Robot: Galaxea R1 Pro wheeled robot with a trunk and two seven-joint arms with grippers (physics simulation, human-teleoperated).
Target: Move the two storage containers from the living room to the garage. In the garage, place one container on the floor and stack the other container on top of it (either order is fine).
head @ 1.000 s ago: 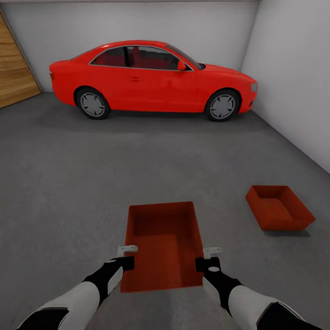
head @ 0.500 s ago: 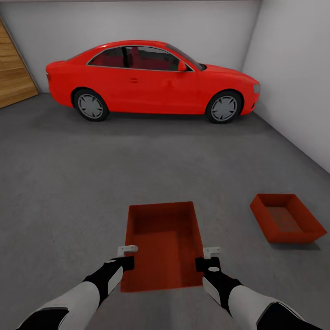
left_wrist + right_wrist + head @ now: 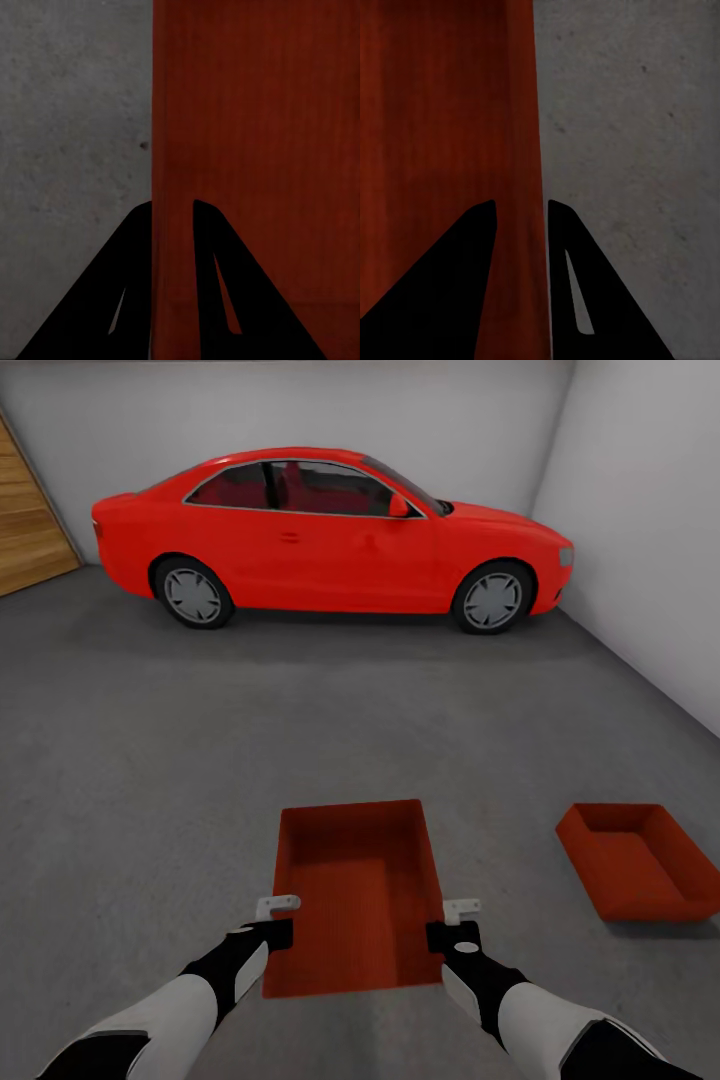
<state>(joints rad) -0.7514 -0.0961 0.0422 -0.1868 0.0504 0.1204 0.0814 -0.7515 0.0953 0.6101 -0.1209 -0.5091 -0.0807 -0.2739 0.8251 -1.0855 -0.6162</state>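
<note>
- I held one orange-red rectangular open-top plastic bin (image 3: 355, 895) between both arms, above the dark grey mottled concrete floor (image 3: 150, 760).
- My left gripper (image 3: 277, 920) was clamped on the bin's left wall (image 3: 171, 225): one finger outside, one inside.
- My right gripper (image 3: 455, 923) was clamped likewise on the right wall (image 3: 521, 217).
- The second identical bin (image 3: 640, 860) sat on the floor, well apart to the right.
- A red car (image 3: 330, 540) stood beyond.

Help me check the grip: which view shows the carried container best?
The head view: the whole carried container with both tools at its side walls. The left wrist view shows one ribbed wall between the fingers; the right wrist view likewise.
</note>
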